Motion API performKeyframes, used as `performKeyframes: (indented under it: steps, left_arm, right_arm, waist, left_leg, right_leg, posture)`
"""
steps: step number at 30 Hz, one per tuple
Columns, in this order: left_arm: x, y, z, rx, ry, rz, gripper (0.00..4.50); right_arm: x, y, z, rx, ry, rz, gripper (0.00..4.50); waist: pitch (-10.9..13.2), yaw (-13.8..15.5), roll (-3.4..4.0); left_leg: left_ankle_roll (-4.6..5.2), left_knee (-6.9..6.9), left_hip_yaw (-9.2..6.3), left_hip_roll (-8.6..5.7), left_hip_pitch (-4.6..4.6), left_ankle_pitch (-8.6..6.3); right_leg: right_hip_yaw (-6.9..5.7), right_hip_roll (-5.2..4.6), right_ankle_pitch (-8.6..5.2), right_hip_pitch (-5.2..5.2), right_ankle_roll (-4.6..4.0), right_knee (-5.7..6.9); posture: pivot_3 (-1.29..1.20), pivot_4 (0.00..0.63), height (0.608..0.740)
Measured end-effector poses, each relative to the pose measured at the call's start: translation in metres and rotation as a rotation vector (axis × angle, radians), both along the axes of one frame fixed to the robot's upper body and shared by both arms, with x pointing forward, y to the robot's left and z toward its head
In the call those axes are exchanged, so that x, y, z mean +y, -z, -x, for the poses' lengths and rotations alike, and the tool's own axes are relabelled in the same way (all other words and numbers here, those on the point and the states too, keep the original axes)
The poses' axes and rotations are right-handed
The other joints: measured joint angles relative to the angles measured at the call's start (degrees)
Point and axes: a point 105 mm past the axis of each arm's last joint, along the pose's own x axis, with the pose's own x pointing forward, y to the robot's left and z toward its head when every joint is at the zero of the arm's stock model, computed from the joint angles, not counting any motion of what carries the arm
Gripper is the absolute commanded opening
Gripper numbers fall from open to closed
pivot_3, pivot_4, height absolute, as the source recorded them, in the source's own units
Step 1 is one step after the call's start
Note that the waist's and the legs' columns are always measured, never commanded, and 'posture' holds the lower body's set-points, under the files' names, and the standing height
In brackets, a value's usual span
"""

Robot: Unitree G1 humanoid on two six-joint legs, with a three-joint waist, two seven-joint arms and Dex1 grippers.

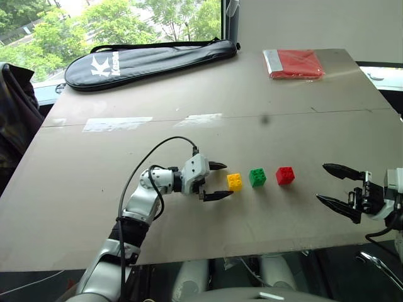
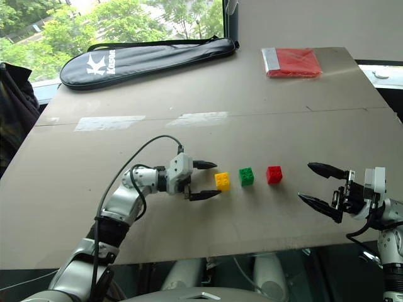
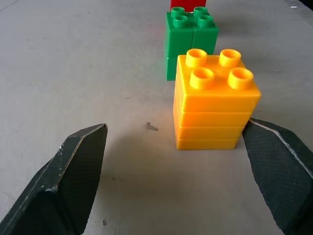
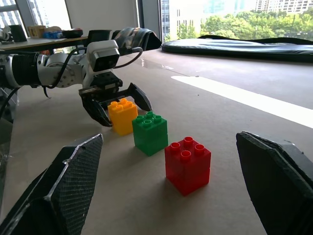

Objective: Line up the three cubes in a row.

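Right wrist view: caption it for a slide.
Red cube, green cube and yellow cube in a row; open left gripper at the yellow.

Silver-grey jointed arms tipped with black two-fingered pincers

The left arm [image 1: 141, 204] is built of rounded, silver-grey metal segments with dark bands at the joints, and a thin black cable [image 1: 151, 157] loops in an arc from its forearm to a pale grey, boxy wrist block [image 1: 195, 173]. The left pincer [image 1: 218, 181] has two tapering, pointed black fingers [image 3: 73, 176] whose inner faces carry a fine cross-hatched texture with a paler worn edge. The right pincer [image 1: 334, 184] matches it, with curved black fingers on a white-grey wrist housing [image 1: 391, 185] set in dark brackets.
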Motion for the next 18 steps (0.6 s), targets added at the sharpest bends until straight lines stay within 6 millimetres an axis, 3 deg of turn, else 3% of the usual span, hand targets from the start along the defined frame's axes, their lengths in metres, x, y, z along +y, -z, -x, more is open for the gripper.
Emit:
performKeyframes:
  steps: [3, 8, 11, 18]
  left_arm:
    - [0.018, -0.005, 0.005, 0.014, -0.082, 0.023, 4.41]
    - [0.049, -0.015, 0.044, 0.061, -0.264, 0.053, 4.41]
    - [0.048, -0.015, 0.056, 0.051, -0.378, 0.079, 4.41]
    - [0.056, 0.011, 0.077, 0.075, -0.640, 0.023, 4.41]
  right_arm:
    - [-0.001, 0.007, 0.004, 0.019, 0.013, 0.001, 4.50]
    - [-0.014, 0.032, 0.015, 0.102, 0.102, 0.032, 4.50]
    - [-0.018, 0.038, 0.012, 0.111, 0.144, 0.051, 4.50]
    - [-0.034, 0.052, 0.005, 0.168, 0.264, 0.131, 4.50]
  waist:
    - [0.0, 0.3, 0.01]
    - [0.0, 0.4, 0.04]
    - [0.0, 0.6, 0.04]
    - [0.0, 0.6, 0.02]
  left_leg:
    - [0.00, -0.01, -0.03, 0.02, -0.03, 0.00]
    - [-0.01, -0.03, 0.00, 0.03, -0.05, -0.02]
    - [0.00, -0.02, 0.03, -0.02, 0.04, -0.01]
    - [0.00, -0.04, 0.06, 0.01, 0.09, -0.01]
  right_leg:
    - [-0.02, 0.00, 0.00, -0.03, 0.00, -0.01]
    - [0.04, -0.11, -0.07, -0.02, -0.11, -0.13]
    - [0.09, -0.15, -0.16, 0.07, -0.19, -0.13]
    - [0.09, 0.00, -0.23, 0.06, -0.11, -0.09]
  posture:
    - [0.00, 0.150, 0.694]
    - [0.00, 0.150, 0.694]
    - [0.00, 0.150, 0.694]
    - [0.00, 0.150, 0.694]
